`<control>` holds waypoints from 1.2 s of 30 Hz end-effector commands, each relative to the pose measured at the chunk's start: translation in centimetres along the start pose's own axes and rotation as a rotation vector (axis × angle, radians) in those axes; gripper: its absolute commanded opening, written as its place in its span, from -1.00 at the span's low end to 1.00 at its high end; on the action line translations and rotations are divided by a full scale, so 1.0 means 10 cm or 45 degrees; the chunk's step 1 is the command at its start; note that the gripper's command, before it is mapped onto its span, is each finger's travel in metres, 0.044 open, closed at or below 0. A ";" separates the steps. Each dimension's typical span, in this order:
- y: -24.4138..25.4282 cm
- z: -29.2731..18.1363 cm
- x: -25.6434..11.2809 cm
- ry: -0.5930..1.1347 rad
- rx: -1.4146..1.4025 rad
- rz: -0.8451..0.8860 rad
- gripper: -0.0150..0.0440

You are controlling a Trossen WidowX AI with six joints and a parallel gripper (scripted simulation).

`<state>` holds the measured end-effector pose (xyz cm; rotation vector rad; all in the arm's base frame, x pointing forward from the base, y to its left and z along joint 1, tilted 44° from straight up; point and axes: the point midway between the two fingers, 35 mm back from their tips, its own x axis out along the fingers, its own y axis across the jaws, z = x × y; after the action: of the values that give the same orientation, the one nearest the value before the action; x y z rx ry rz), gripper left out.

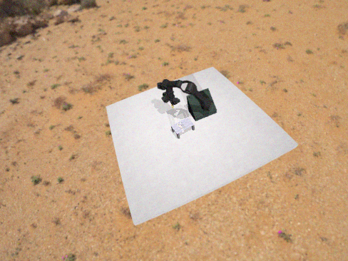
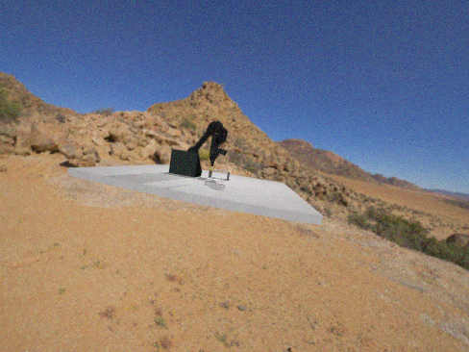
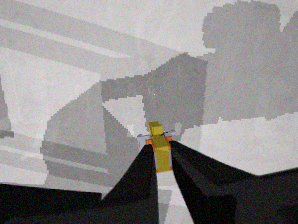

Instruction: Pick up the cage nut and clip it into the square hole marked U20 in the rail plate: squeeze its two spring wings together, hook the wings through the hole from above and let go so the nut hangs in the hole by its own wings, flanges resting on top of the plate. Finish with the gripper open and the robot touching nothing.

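Pale, flat, square-cornered counter (image 1: 200, 160) (image 2: 269, 202) (image 3: 240, 145), set on sandy ground (image 1: 71, 214) (image 2: 144, 269); directly on top, a dark green block (image 1: 200, 112) (image 2: 185, 162) and, near it, a small legged rail plate (image 1: 187, 125) (image 2: 221, 171).

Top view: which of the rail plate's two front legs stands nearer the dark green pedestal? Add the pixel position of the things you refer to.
The right-hand leg in the picture (image 1: 193, 127), just below the pedestal (image 1: 195, 113) (image 2: 179, 162); the left-hand leg (image 1: 178, 135) stands lower and farther off.
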<state>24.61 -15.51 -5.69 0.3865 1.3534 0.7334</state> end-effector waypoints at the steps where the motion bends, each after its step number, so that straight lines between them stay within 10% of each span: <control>1: 0.00 0.00 -0.13 0.005 -0.006 0.000 -0.41; 36: 1.42 0.65 -0.40 0.004 0.075 -0.007 -0.41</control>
<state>27.18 -8.27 6.57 0.4102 1.3773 0.7004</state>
